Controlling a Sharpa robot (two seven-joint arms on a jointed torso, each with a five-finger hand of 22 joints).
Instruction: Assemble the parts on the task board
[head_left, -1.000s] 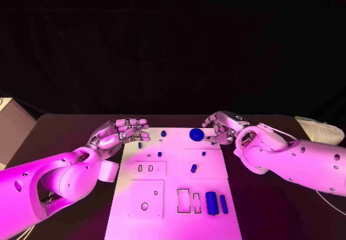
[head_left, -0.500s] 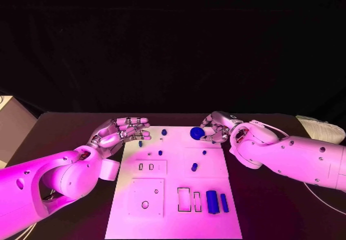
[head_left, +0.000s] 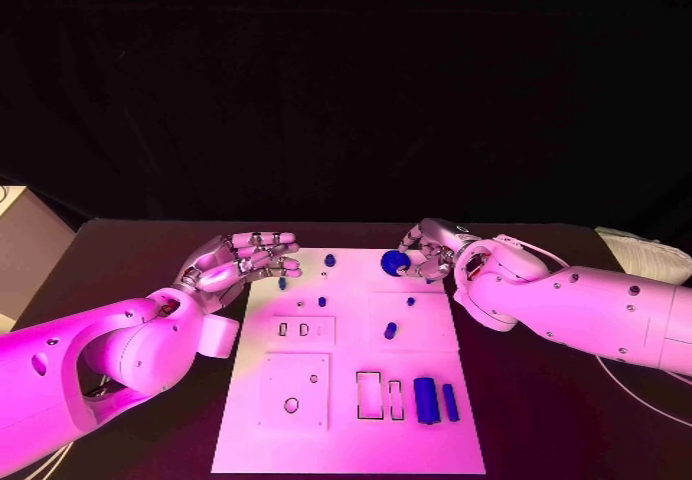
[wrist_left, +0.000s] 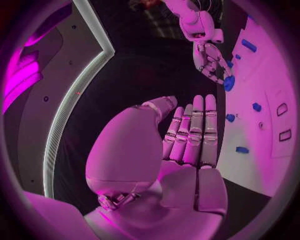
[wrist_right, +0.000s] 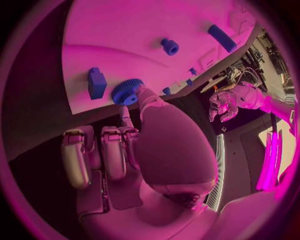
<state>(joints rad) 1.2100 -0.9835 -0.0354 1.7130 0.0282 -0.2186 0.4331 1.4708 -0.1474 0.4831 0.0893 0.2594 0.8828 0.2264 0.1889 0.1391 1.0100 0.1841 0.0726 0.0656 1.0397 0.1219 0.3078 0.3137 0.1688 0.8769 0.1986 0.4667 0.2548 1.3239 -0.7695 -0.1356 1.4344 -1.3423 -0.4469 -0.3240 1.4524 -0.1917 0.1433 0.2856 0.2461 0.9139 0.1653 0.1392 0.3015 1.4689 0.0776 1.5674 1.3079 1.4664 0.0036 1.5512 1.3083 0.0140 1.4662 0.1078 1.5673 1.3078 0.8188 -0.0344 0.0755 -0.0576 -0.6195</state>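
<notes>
The white task board (head_left: 346, 440) lies in the middle of the black table. At its far edge my right hand (head_left: 437, 254) pinches a round blue gear (head_left: 394, 263) between its fingertips; the right wrist view shows the gear (wrist_right: 127, 92) at the board's rim beside a small blue block (wrist_right: 97, 83). My left hand (head_left: 245, 261) hovers at the board's far left corner, fingers apart, holding nothing; its palm (wrist_left: 187, 145) is bare. Small blue pegs (head_left: 322, 300) dot the far half of the board. Two long blue blocks (head_left: 424, 400) lie near the front right.
Rectangular cut-outs (head_left: 369, 395) sit beside the long blocks, and two small slots (head_left: 293, 329) lie left of centre. A pale box (head_left: 22, 250) stands at the table's left edge and a white bundle (head_left: 642, 258) at its right edge.
My right forearm has swung further over the board's right side while the hand stays at the gear. The left hand has barely moved.
</notes>
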